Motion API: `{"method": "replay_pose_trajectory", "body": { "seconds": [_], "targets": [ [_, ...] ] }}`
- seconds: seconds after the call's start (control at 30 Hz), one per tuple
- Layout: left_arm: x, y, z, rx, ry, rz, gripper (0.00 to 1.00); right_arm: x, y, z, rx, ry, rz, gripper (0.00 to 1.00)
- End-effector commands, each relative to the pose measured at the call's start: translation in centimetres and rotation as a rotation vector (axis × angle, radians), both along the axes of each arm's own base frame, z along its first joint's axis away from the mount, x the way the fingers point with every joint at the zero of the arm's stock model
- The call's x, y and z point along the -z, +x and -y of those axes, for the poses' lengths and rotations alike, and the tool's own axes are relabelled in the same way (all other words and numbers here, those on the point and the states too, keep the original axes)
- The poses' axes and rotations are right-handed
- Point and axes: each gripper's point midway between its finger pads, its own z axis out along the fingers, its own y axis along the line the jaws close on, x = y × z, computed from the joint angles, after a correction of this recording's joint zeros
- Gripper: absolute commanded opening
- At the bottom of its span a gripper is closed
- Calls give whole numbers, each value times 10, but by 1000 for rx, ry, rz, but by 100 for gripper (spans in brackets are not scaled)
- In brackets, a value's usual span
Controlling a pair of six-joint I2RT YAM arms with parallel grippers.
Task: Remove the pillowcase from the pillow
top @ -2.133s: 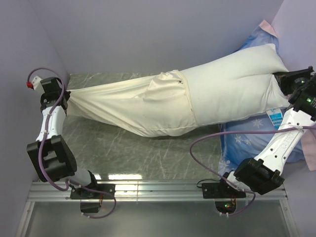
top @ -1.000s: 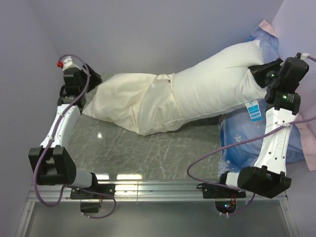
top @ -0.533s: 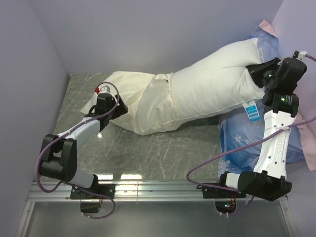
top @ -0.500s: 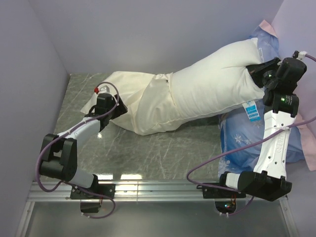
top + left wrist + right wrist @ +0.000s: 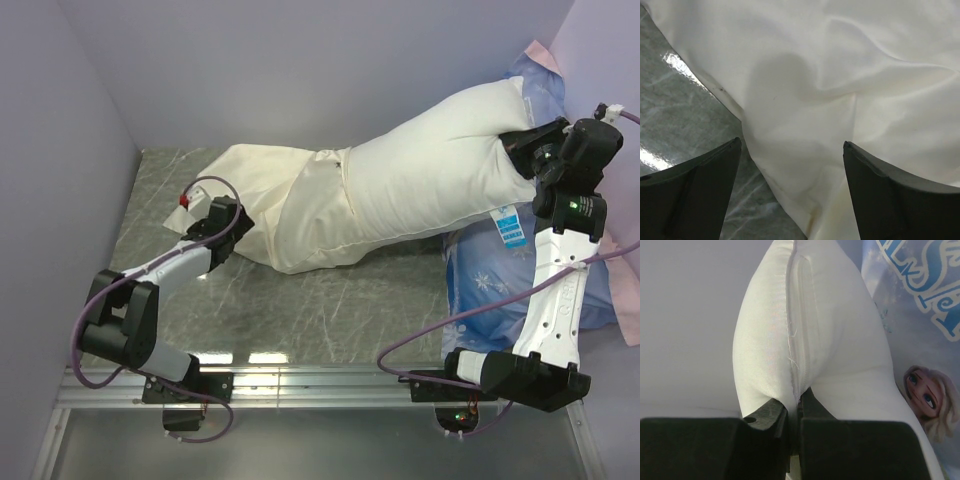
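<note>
The plump white pillow lies slanted across the back of the table, its right end raised. My right gripper is shut on the pillow's end seam, pinching it between both fingers. The cream pillowcase still wraps the pillow's left half and trails off limp and wrinkled to the left. My left gripper stands open at the pillowcase's lower left part. In the left wrist view its jaws are spread wide over the cream fabric, holding nothing.
A blue printed pillow lies under the raised end at the right, its ELSA print showing in the right wrist view. Grey walls close the back and both sides. The marble tabletop stretches in front of the pillow.
My left gripper has let go of the pillowcase's far left end, swung right and toward the near side, and opened wider over the fabric. The pillowcase has gone slack. The right gripper has moved left, keeping its grip.
</note>
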Motion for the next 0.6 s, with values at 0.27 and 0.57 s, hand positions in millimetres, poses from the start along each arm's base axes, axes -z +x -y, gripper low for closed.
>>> {"method": "replay_pose_trajectory", "body": {
  "seconds": [0.27,0.57],
  "targets": [
    [21,12,4,-205,-96,-34,89,-58,-10,-4,2,-55,203,0],
    [30,29,8,-215,-77,-54,27,-59,-11,-5,-5,-63,204,0]
  ]
}}
